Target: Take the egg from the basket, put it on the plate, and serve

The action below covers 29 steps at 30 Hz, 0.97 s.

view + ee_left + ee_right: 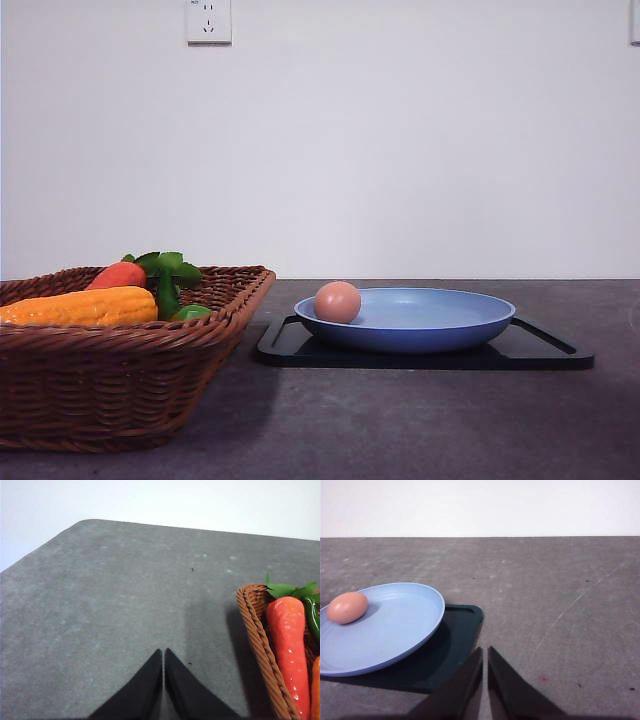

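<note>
A dark grey tabletop [420, 430] is seen, finely scratched and speckled, ending at a pale wall along its far edge. The wicker basket [120, 380] is set directly on it toward the left edge, close to the near edge. A flat black tray [540, 352] is laid beside the basket, nearer the middle, toward the far edge.

Left gripper [163, 652]: black fingers pressed together, tips meeting, nothing between them. Right gripper [485, 651]: fingers likewise closed to a thin seam, holding nothing, angled down toward the surface.
</note>
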{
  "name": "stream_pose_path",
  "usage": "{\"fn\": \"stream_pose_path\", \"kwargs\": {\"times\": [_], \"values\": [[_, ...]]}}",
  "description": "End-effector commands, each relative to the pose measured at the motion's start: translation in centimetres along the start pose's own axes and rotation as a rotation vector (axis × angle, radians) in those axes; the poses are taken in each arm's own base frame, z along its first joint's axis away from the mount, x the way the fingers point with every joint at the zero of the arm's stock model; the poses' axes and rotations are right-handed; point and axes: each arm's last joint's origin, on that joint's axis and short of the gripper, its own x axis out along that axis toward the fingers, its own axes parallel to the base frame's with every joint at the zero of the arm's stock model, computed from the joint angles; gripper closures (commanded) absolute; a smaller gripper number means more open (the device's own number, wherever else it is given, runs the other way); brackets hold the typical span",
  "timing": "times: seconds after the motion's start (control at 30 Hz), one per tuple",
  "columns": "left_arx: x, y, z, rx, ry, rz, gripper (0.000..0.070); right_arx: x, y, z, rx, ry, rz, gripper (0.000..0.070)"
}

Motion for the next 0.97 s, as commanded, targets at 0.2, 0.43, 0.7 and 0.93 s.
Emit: {"fn": "stream_pose_path", "kwargs": {"times": [0.2,0.43,0.7,0.93], "values": [[0.07,0.01,-0.17,-0.002,-0.001,0.0,0.07,0.05,-0.02,-0.07,0.013,-0.008,-0.001,0.07],[0.07,0.01,-0.17,-0.002,-0.001,0.0,0.07,0.05,-0.02,-0.07,0.013,-0.008,-0.001,0.07],[0.07,0.01,-0.17,-0.002,-0.001,0.0,0.07,0.05,-0.02,-0.07,0.013,-0.008,-0.001,0.07],[0.07,0.01,-0.17,-0.002,-0.001,0.0,0.07,0.05,-0.02,-0.07,0.013,-0.008,-0.001,0.07]]}}
